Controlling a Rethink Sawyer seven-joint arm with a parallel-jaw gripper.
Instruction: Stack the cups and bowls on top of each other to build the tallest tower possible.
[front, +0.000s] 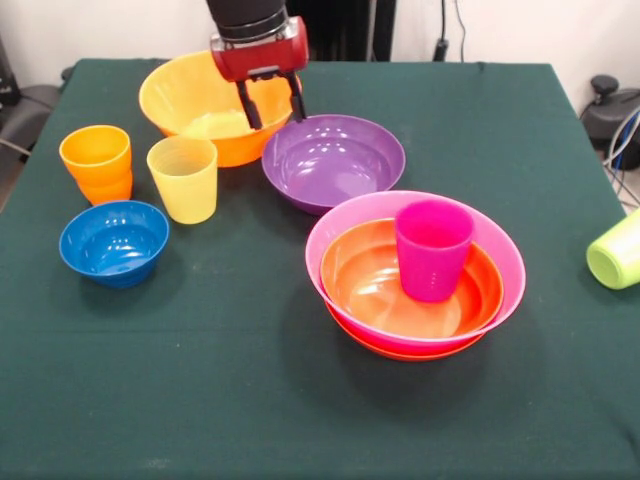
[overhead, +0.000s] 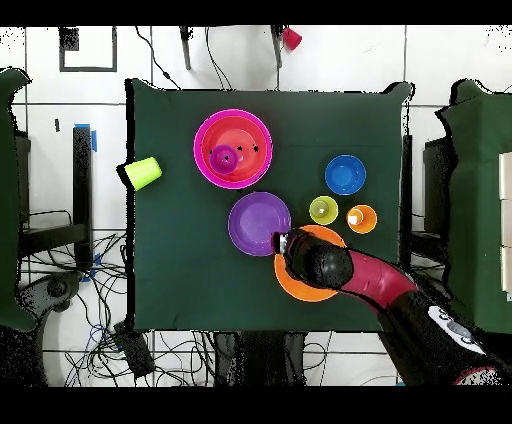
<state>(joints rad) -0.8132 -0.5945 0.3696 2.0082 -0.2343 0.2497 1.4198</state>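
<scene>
Tower (front: 415, 290) barely begun: red-orange bowls nested with pink bowl, purple cup (front: 433, 248) inside. My gripper (front: 270, 103), fingers apart and empty, hangs at purple bowl's (front: 333, 160) far rim. Orange bowl, blue bowl, three cups left on counter (front: 200, 380)

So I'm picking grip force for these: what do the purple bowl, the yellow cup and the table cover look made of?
Purple bowl: probably hard plastic, glossy, with bright highlights on its inner wall.
Yellow cup: likely thin plastic, slightly translucent, with faint horizontal ridges and a duller sheen.
Table cover: seemingly dark green cloth or felt, matte, without any reflections.
</scene>
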